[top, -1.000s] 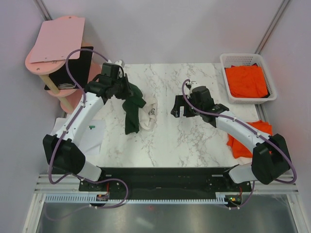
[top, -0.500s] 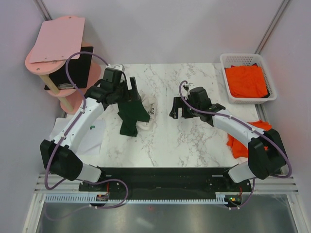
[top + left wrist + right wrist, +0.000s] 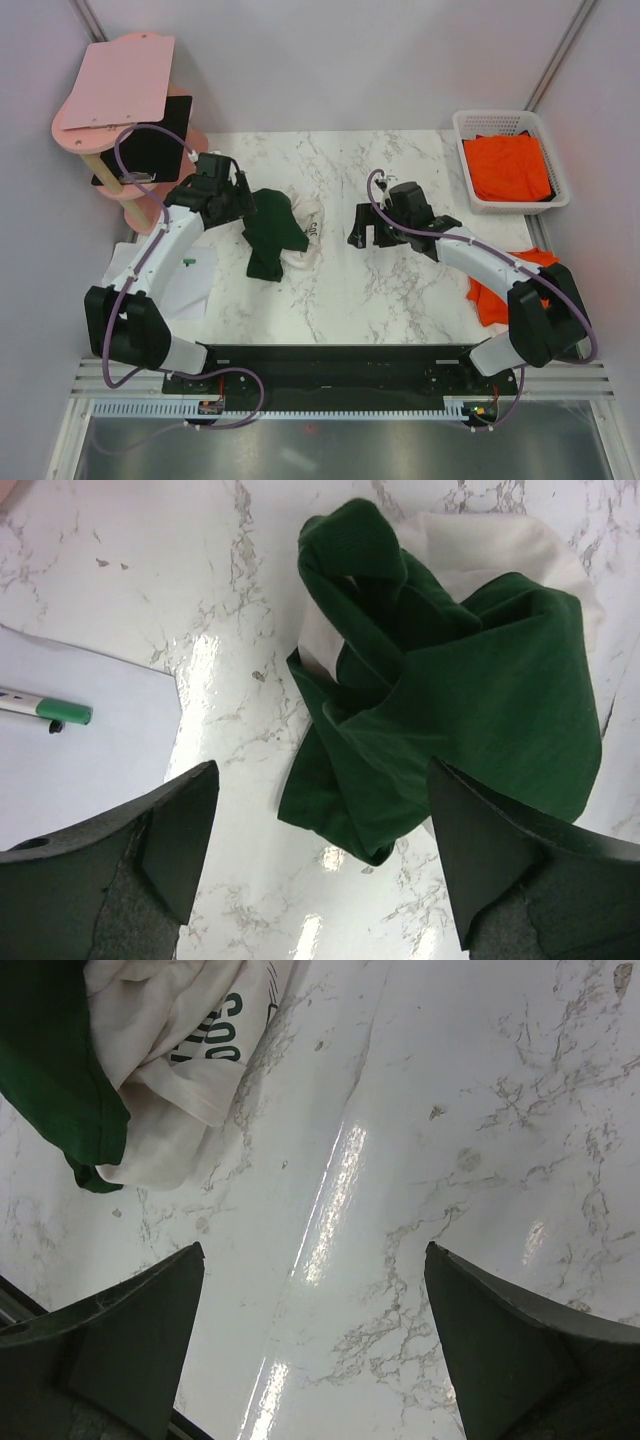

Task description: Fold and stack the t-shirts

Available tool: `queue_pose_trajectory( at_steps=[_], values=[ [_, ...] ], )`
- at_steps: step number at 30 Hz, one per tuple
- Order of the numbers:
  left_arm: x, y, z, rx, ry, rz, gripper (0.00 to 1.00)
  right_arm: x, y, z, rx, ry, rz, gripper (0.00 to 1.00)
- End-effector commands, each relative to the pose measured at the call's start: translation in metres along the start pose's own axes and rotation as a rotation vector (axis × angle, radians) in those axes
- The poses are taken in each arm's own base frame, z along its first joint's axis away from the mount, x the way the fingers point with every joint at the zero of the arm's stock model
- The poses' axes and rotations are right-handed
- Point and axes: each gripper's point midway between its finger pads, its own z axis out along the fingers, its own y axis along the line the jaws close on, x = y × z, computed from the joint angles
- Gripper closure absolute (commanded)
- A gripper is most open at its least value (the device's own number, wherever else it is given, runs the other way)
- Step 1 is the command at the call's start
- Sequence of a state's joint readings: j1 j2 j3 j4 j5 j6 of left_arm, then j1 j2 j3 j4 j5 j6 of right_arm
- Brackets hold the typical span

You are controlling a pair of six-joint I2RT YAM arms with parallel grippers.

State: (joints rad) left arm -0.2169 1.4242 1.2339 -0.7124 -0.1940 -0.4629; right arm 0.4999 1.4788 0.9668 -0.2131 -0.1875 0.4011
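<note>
An orange t-shirt is seen rumpled at the near right edge of the table. Further in, the cream-and-green t-shirt lies bunched on the marble. The left gripper is held spread above it and the right gripper spread just beside it, both empty, probably to pull it flat. Farthest, a white basket holds folded orange shirts.

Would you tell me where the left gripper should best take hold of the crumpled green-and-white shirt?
Probably the raised dark green fold of the shirt, from straight above: it seems to stand clear of the marble table, and the open left gripper hangs over the heap.
</note>
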Motion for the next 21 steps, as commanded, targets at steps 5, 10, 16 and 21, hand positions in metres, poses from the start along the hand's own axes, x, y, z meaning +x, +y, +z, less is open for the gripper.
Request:
queue_pose_trajectory(
  at_steps=[5, 10, 16, 21],
  values=[
    [-0.015, -0.024, 0.024, 0.078, -0.038, -0.054, 0.39, 0.001, 0.003, 0.005, -0.029, -0.008, 0.013, 0.02],
    [-0.021, -0.03, 0.026, 0.102, -0.047, -0.031, 0.98, 0.003, 0.003, 0.004, -0.032, -0.007, 0.013, 0.02],
    [-0.05, -0.043, -0.023, 0.205, -0.153, -0.031, 0.98, 0.005, 0.002, 0.004, -0.029, -0.004, 0.017, 0.02],
    [-0.087, -0.052, -0.065, 0.254, -0.252, -0.005, 0.98, 0.008, 0.001, 0.006, -0.03, 0.002, 0.021, 0.02]
  ],
)
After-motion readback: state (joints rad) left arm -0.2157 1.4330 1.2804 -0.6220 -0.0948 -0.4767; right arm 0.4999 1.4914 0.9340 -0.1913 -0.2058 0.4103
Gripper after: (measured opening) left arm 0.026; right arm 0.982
